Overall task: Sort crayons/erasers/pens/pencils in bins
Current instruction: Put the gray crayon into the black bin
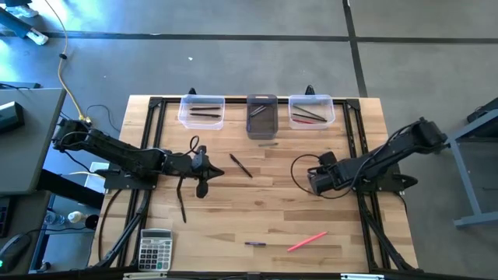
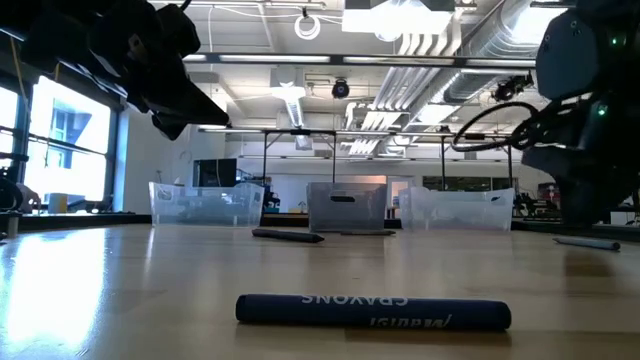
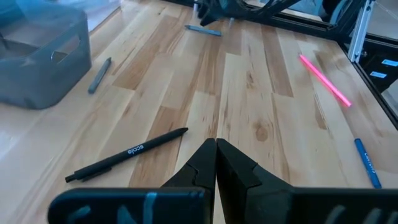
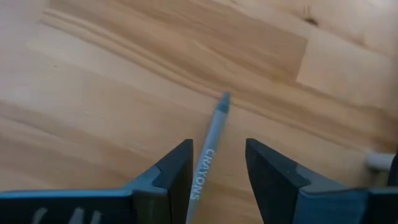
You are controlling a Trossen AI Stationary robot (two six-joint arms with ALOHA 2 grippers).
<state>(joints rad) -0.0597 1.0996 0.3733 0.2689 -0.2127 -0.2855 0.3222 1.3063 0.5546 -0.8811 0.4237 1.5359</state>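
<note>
Right pincer (image 4: 216, 180) over a grey crayon (image 4: 210, 144)
Its fingers stand apart around the crayon on the tabletop (image 4: 124, 87). The left pincer (image 3: 216, 163) is clenched, empty.

3 bins (image 1: 262, 117), 1 calculator (image 1: 155, 249), and 5 sticks (image 1: 240, 166) loose on the table.

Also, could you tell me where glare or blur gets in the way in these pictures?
Low view: the purple crayon up close is soft, the bins sit against bright ceiling lights. Right wrist view: the grey crayon is slightly blurred. High view: even light, no strong glare.
</note>
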